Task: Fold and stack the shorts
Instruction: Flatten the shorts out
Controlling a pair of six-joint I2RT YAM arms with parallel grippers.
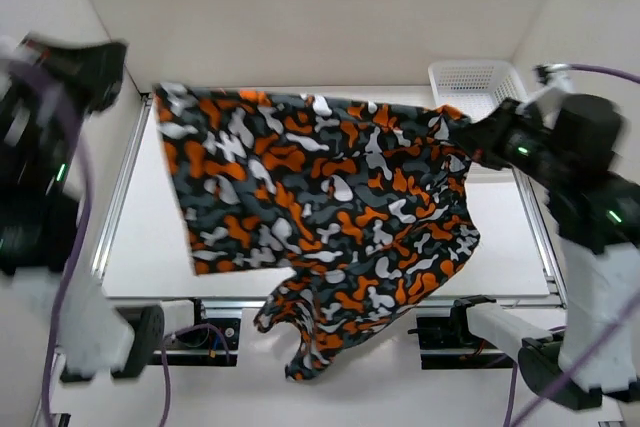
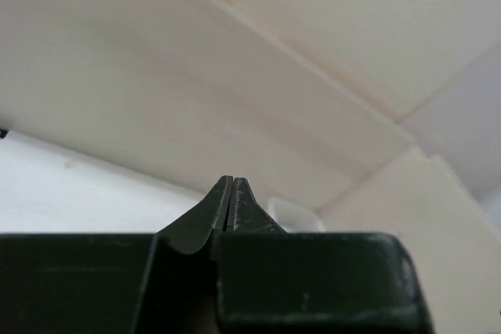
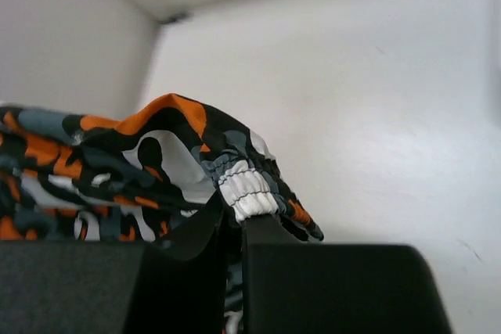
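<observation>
The camouflage shorts (image 1: 320,197) are spread wide in the air above the white table (image 1: 510,237), with one leg hanging past the near edge. My right gripper (image 1: 468,133) is shut on their right corner. In the right wrist view the elastic waistband (image 3: 246,189) is pinched between the fingers of that gripper (image 3: 235,223). My left gripper (image 1: 116,55) is raised at the far left, blurred, just beside the shorts' top left corner. In the left wrist view it (image 2: 231,185) is shut and no cloth shows between its fingers.
A white mesh basket (image 1: 476,77) stands at the table's back right, behind the right gripper; a bit of it shows in the left wrist view (image 2: 296,213). Metal rails (image 1: 115,197) edge the table. White walls enclose the back and sides.
</observation>
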